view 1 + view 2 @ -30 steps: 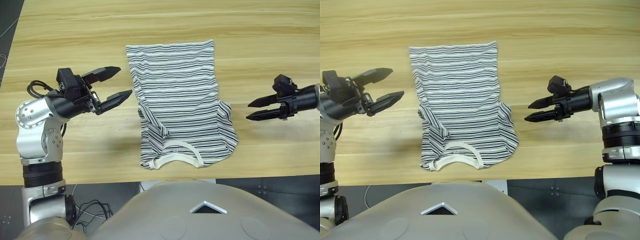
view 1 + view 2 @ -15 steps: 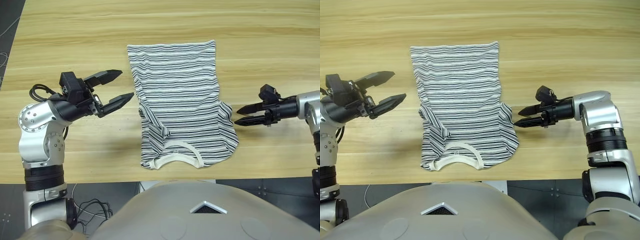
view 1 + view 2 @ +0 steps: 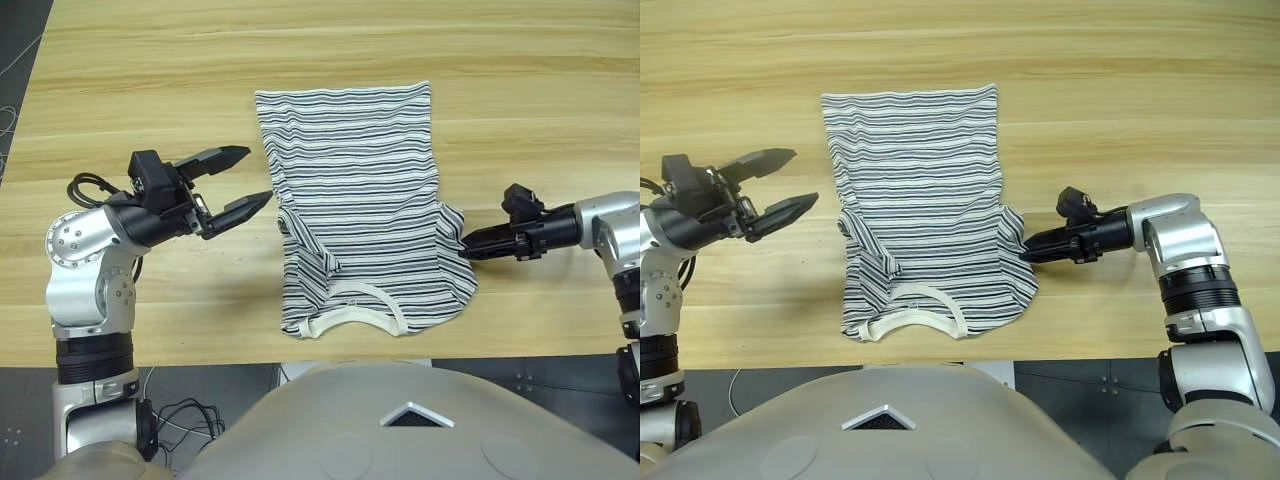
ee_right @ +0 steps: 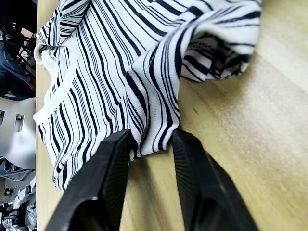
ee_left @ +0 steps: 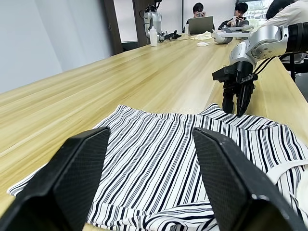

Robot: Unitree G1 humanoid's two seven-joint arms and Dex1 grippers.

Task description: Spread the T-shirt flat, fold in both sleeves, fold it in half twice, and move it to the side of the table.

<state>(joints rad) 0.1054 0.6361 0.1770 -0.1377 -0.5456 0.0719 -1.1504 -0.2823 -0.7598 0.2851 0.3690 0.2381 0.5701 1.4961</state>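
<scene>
A black-and-white striped T-shirt [image 3: 360,200] lies lengthwise on the wooden table [image 3: 150,80], white collar [image 3: 365,305] towards me and hem at the far end. Its left sleeve [image 3: 305,240] is folded in over the body. The right sleeve [image 4: 211,48] bulges out in a rumpled fold. My right gripper [image 3: 465,250] lies low on the table at that sleeve's edge, shut on a pinch of striped fabric [image 4: 149,130]. My left gripper [image 3: 258,173] hovers open just left of the shirt, with nothing between its fingers [image 5: 82,178].
Bare wood surrounds the shirt on the left, right and far sides. The table's front edge [image 3: 200,358] runs just below the collar. A black cable [image 3: 85,185] loops at my left wrist.
My right gripper has moved left across the table and closed on the right sleeve's edge. My left gripper has drifted slightly right and nearer the shirt, still open.
</scene>
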